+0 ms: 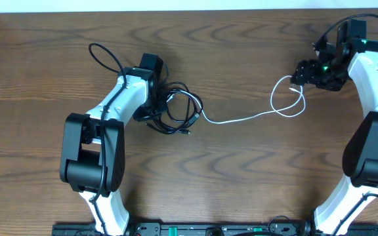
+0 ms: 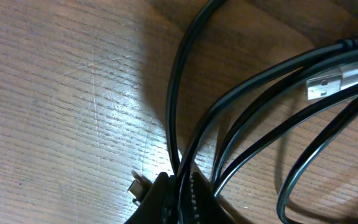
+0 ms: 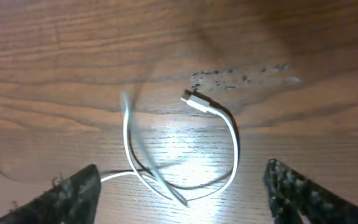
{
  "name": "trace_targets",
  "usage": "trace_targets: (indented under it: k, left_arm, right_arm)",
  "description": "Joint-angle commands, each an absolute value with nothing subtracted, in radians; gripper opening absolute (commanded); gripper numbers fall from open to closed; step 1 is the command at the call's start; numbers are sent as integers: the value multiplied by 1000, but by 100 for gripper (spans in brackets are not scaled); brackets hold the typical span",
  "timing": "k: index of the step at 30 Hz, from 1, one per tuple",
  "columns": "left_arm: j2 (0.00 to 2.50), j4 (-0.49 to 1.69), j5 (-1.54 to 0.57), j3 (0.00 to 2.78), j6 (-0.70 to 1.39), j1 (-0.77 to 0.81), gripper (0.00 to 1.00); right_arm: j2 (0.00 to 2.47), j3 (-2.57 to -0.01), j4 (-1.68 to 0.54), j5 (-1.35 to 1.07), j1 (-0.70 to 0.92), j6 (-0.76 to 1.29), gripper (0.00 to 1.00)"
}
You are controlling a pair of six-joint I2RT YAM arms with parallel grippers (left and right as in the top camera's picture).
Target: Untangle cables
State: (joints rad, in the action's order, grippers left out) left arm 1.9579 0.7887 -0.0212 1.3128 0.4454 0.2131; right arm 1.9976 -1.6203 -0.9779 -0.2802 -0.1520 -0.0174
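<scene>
Tabletop (image 1: 241,170) | left claw (image 2: 180,186) pinches black cable (image 2: 170,112) | white cable (image 3: 235,149) under right claw (image 3: 182,179)

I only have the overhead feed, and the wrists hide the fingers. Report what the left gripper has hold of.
Observer: The left gripper is shut on one strand of the black cable.
Operator: Now give me the right gripper.
Observer: The right gripper is open, with its fingers wide apart. The white cable lies looped on the table between them, not held.
Operator: Tell me what plugs show on the left side.
Observer: A silver USB plug lies among the black loops in the left wrist view.
</scene>
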Motion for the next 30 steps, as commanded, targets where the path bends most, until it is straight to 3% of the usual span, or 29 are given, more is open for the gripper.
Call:
trace_targets:
  k: [1,5,20,26,30]
  left_arm:
    - [1966,796,-23,1311,447,213,8]
    - [1966,795,-23,1311,447,213,8]
    - [1966,796,-23,1311,447,213,12]
    - [1966,796,-23,1311,447,213,12]
    - [1966,796,-23,1311,447,213,13]
  right_arm:
    - [1998,-1622,-979,-354,-144,-67,87]
    - [1998,-1622,-968,-455,-127,-68,99]
    - [1998,-1622,-875,-538,110,-315,99]
    - [1998,-1621,-888,-529,239,-346,82]
    - [1998,-1620,-888,-522,322,-356,63]
